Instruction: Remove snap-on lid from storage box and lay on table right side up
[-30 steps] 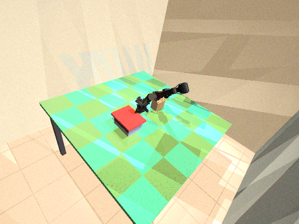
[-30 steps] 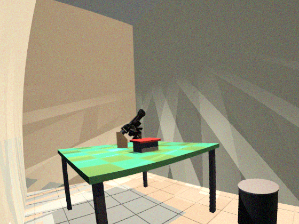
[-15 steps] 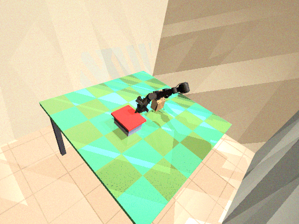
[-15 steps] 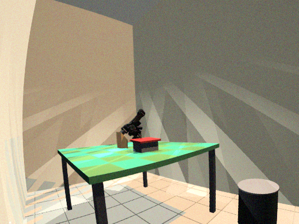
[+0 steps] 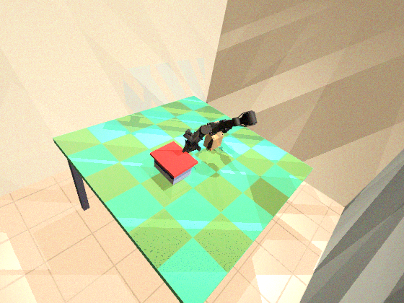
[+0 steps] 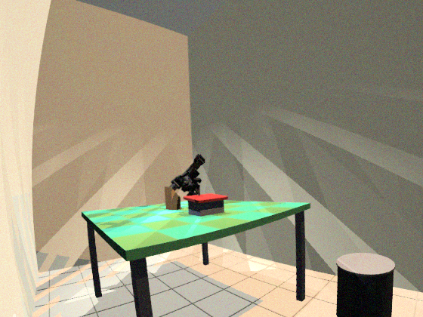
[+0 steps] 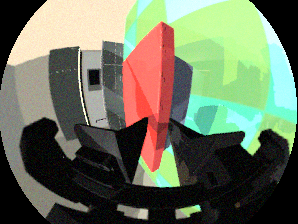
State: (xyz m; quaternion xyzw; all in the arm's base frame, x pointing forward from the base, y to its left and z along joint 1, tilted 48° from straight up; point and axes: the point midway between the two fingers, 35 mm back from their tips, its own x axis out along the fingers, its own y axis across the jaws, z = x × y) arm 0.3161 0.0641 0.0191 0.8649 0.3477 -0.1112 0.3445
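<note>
The red lid (image 5: 173, 159) (image 6: 207, 198) (image 7: 145, 75) lies over the top of the grey-blue storage box (image 5: 183, 176) (image 6: 205, 209) (image 7: 183, 87), right side up and about level. Whether its rim is still snapped on all round cannot be told. The box stands on the table (image 5: 216, 231) (image 6: 162, 234). My gripper (image 5: 184, 151) (image 7: 157, 120) is shut on the lid's edge, on the side toward the arm. In the wrist view the edge runs between the two black fingers. The fingertips are mostly hidden behind the lid and box in the exterior view.
A tan wooden block (image 5: 213, 141) (image 6: 172, 200) stands on the table beside the arm, close to the gripper. The arm (image 5: 220, 126) (image 6: 189, 181) reaches in above it. A dark round stand (image 6: 365, 290) with a pale top is on the floor away from the table.
</note>
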